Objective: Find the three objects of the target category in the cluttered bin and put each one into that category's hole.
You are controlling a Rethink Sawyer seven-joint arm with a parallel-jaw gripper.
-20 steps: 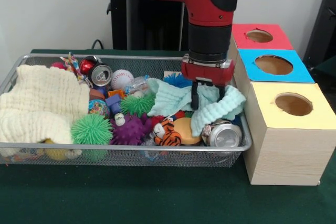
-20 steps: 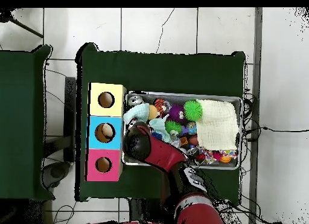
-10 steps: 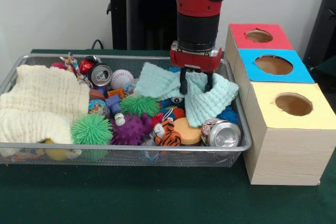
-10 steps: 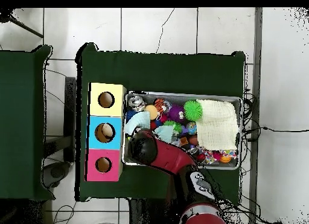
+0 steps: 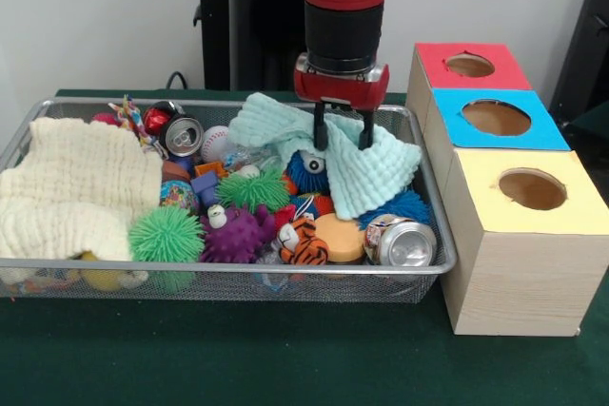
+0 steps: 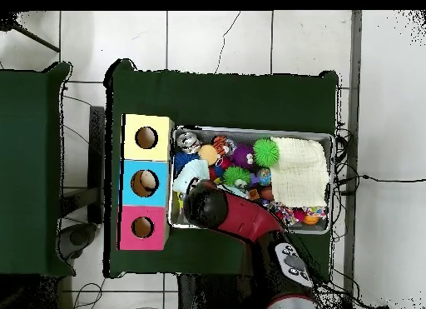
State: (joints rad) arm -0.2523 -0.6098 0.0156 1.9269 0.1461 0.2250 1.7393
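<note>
The gripper point(image 5: 341, 132) is open, its spread fingers in a mint-green cloth point(image 5: 357, 170) draped above the toys at the wire bin's point(image 5: 228, 278) far right end (beside the red-topped box point(image 5: 468, 66)). Likely next: keep moving the cloth aside.

A fine wire-mesh metal bin point(image 5: 38, 121) sits on the matt green cloth-covered surface point(image 5: 285, 358) beside a wood-grain box point(image 5: 514, 282) with matt coloured tops, holding a waffle-textured mint cloth point(image 5: 366, 173), a nubbly cream cloth point(image 5: 76, 187), shiny metal cans point(image 5: 404, 242) and rubbery spiky balls point(image 5: 166, 233).
</note>
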